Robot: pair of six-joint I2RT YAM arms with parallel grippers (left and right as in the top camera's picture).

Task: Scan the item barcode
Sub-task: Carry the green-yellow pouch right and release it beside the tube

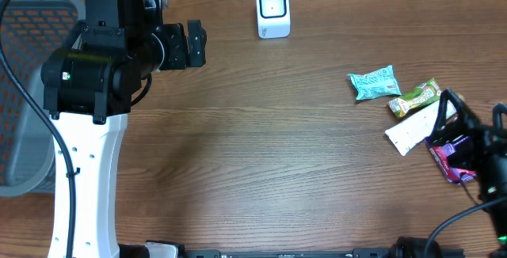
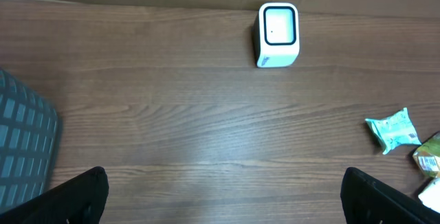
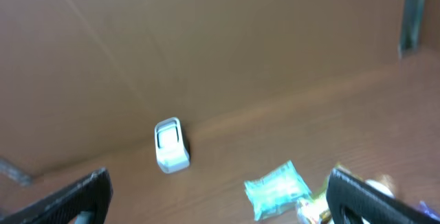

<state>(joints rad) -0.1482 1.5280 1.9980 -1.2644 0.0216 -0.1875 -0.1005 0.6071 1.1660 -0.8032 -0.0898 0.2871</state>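
Note:
A white barcode scanner [image 1: 273, 10] stands upright at the table's back edge, also seen in the left wrist view [image 2: 278, 34] and the right wrist view [image 3: 170, 143]. A small pile of packets lies at the right: a teal packet [image 1: 375, 82], a green-yellow one [image 1: 416, 97], a white one [image 1: 413, 129] and a purple one [image 1: 449, 157]. My right gripper [image 1: 473, 105] hovers open over the right end of that pile, with the teal packet [image 3: 278, 188] between its fingers in its own view. My left gripper [image 1: 197, 44] is open and empty, left of the scanner.
A grey mesh basket [image 1: 20, 155] sits on the table's left side, its corner in the left wrist view [image 2: 24, 148]. A brown cardboard wall runs behind the scanner. Bare wood lies between the scanner and the packets.

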